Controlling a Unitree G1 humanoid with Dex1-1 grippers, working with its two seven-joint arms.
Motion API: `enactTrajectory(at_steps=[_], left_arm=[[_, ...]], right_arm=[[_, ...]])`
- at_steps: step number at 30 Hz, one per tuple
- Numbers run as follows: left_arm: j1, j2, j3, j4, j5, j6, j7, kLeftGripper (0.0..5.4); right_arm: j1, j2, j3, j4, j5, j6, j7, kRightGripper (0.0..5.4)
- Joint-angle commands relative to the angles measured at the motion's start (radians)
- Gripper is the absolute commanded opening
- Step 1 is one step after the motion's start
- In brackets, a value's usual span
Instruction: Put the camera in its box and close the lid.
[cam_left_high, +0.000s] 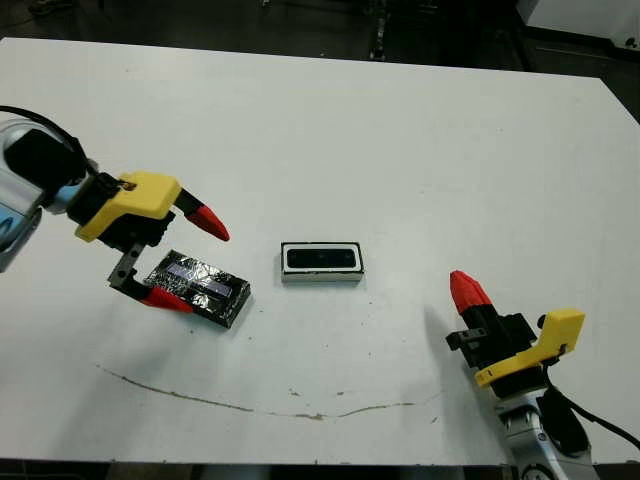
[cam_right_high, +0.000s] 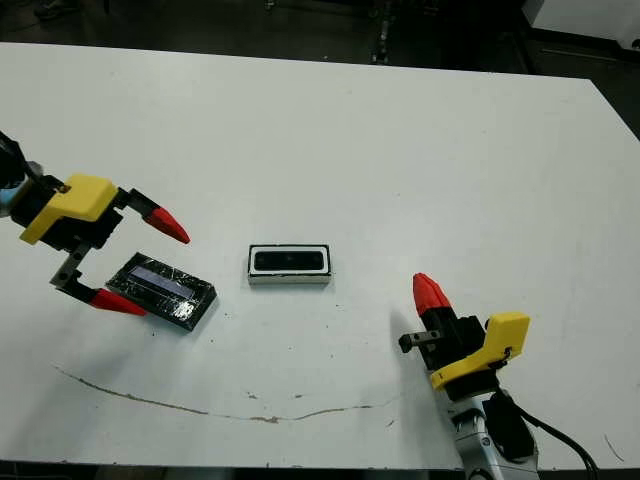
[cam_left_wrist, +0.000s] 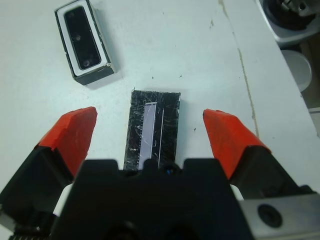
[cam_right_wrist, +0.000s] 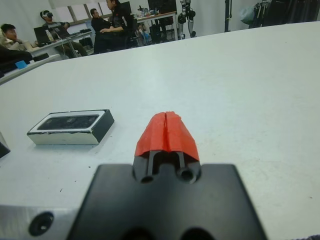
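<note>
The box (cam_left_high: 321, 275), a small white tray with dark sides, sits at the table's middle. The black camera (cam_left_high: 322, 259) lies inside it, face up. To its left the lid (cam_left_high: 205, 287) lies flat on the table, glossy, speckled, with a pale strip. My left gripper (cam_left_high: 188, 262) is open just above the lid's left end, one red finger on each side of it, not touching. In the left wrist view the lid (cam_left_wrist: 152, 132) shows between the fingers (cam_left_wrist: 75, 130), with the box (cam_left_wrist: 107, 65) beyond. My right gripper (cam_left_high: 468, 290) is shut and empty, low at the front right, pointing toward the table's far side.
A thin brown curved mark (cam_left_high: 250, 405) runs across the white table (cam_left_high: 400, 130) near the front edge. Several people (cam_right_wrist: 107, 25) sit at desks beyond the table's far side. A grey round object (cam_left_wrist: 295, 25) stands on the floor past the table edge.
</note>
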Motion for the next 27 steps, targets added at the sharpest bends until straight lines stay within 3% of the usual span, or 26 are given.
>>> enactTrajectory(at_steps=[1, 6, 15, 27], left_arm=[[-0.016, -0.014, -0.027, 0.004, 0.024, 0.001, -0.005, 5.4], [-0.037, -0.026, -0.069, 0.03, 0.019, 0.018, -0.005, 5.4], [-0.039, -0.047, -0.085, 0.057, 0.04, -0.013, -0.005, 5.4], [-0.037, -0.12, -0.089, 0.162, 0.154, -0.048, -0.005, 5.4]], right_arm=[[0.003, -0.017, -0.008, 0.009, 0.007, -0.004, -0.001, 0.01], [0.007, -0.02, -0.008, -0.007, 0.012, 0.021, -0.015, 0.01], [0.01, -0.029, -0.006, -0.001, 0.006, 0.001, -0.008, 0.01], [0.01, -0.031, -0.005, -0.009, -0.005, 0.011, -0.019, 0.01]])
